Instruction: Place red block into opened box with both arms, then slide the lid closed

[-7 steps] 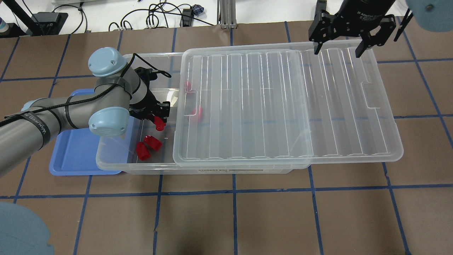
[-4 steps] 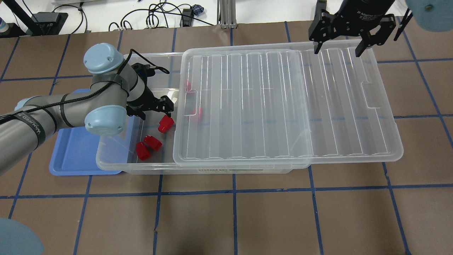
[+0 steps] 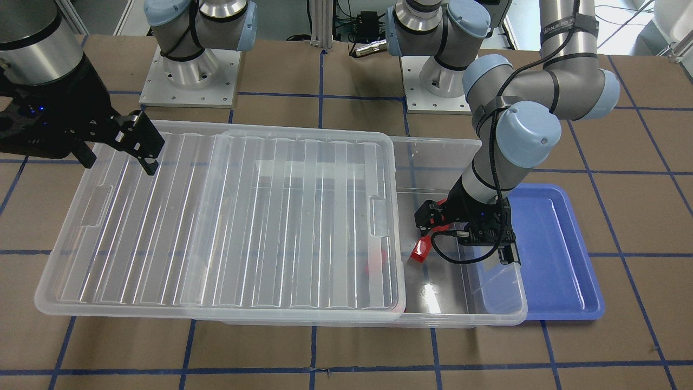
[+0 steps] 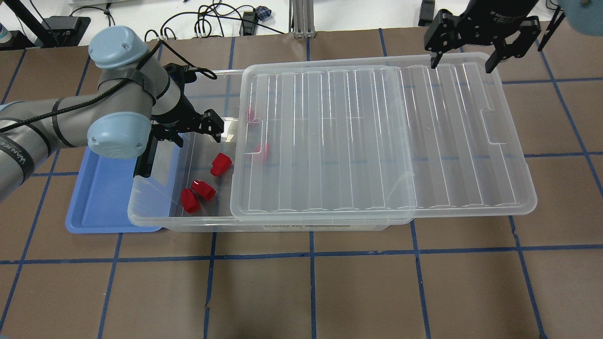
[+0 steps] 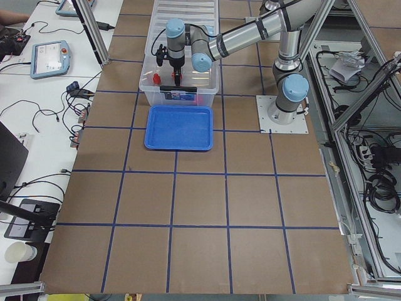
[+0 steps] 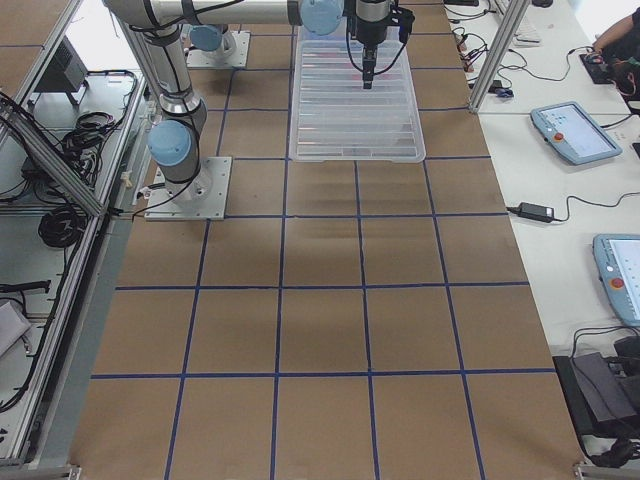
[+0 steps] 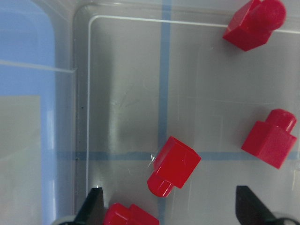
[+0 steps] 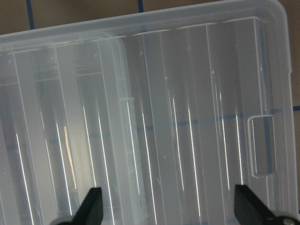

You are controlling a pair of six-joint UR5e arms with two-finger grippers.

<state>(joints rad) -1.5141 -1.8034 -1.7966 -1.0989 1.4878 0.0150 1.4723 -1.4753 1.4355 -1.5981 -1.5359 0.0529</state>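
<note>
The clear box [image 4: 141, 219] lies with its left end uncovered. The ribbed lid [image 4: 377, 141] covers the rest and overhangs to the right. A red block [image 4: 220, 164] rests on the box floor, free of any grip. Two more red blocks [image 4: 203, 188] lie nearer the front wall, and others show dimly under the lid. My left gripper [image 4: 195, 132] hangs open above the uncovered end, just behind the block. The left wrist view shows its fingertips [image 7: 93, 201] spread over several red blocks [image 7: 173, 164]. My right gripper [image 4: 464, 61] hovers open over the lid's far right edge.
A blue tray [image 4: 103, 202] sits against the box's left end, partly under my left arm. Cables and equipment line the table's far edge. Both arm bases [image 3: 189, 70] stand behind the box in the front-facing view.
My left gripper opened and let the red block drop onto the box floor, then drew back and up. The right gripper shifted slightly to the right.
</note>
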